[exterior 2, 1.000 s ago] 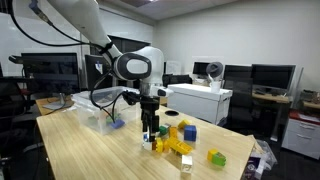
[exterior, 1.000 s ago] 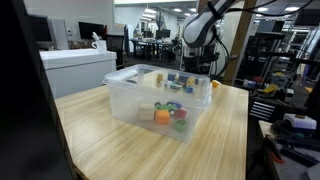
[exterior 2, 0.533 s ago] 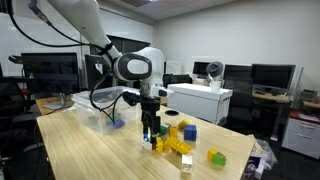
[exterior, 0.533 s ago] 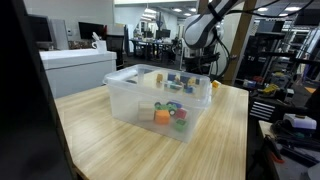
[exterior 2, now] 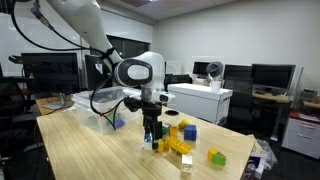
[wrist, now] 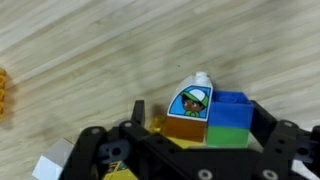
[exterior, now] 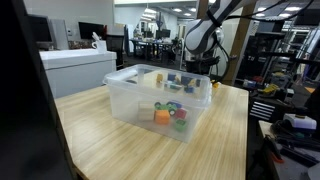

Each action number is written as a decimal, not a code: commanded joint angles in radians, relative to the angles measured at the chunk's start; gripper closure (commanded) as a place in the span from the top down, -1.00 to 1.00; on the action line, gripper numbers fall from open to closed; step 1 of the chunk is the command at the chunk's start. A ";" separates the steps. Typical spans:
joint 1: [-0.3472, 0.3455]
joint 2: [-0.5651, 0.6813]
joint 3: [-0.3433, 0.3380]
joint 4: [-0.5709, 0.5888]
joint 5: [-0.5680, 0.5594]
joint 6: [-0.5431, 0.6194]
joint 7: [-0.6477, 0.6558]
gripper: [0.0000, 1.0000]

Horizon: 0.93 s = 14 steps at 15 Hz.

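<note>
Approach step judged in hand: gripper (exterior 2: 151, 137), jaws wide, empty, lowered around picture block (wrist: 190, 108), centre of wrist view. Next move: closing the jaws, centring being required.

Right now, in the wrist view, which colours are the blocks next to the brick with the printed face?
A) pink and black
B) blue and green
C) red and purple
B: a blue block and a green block sit right against the printed-face brick.
</note>
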 commanded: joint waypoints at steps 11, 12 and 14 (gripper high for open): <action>-0.022 0.005 0.006 -0.027 0.037 0.076 -0.019 -0.10; -0.020 0.000 0.006 -0.028 0.036 0.075 -0.018 -0.10; -0.013 -0.018 0.006 -0.033 0.032 0.065 -0.015 -0.10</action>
